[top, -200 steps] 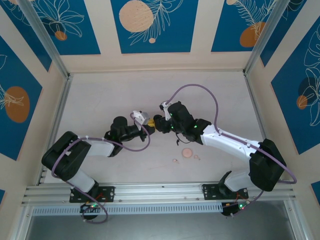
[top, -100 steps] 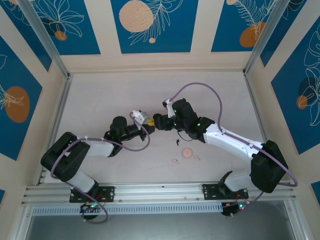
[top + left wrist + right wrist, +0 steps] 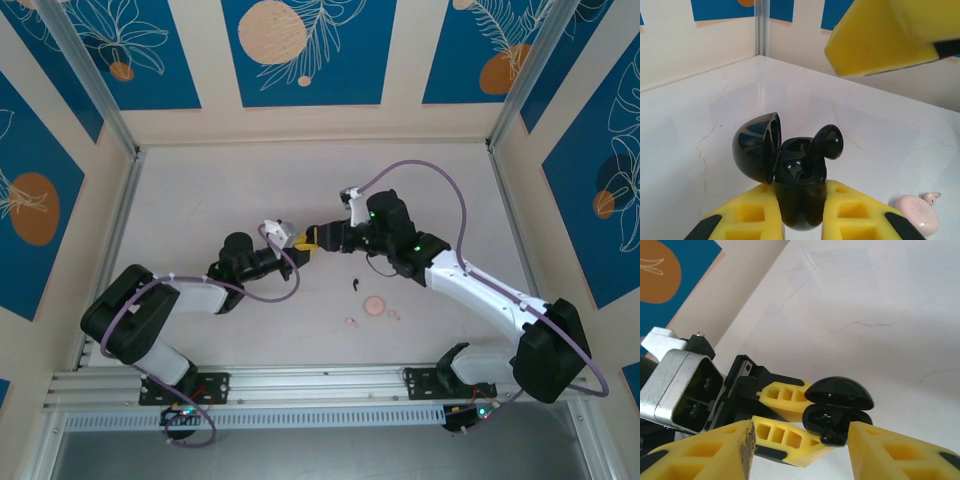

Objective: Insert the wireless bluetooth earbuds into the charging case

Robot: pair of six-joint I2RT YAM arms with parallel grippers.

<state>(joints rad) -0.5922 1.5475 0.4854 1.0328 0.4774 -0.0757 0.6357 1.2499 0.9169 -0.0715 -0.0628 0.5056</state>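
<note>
**Black earbud sits in the open case, clamped by the left end effector**

One black earbud (image 3: 826, 142) stands in the black charging case (image 3: 799, 192). Its rounded head rises above the rim, so it seems not fully seated, though the angle makes this hard to judge. The left wrist view shows this, with the lid (image 3: 757, 150) swung open to the left. The left end effector (image 3: 802, 207) is clamped on the case body, one yellow finger on each side.

The right wrist view shows the right end effector (image 3: 800, 440) with its fingers apart, gripping nothing, just short of the case.

The top view shows a second black earbud (image 3: 355, 285) lying on the worktop (image 3: 220, 200). Nearer the arm bases, a round pink case (image 3: 376, 305) lies between two pale pink earbuds (image 3: 350, 321).
</note>
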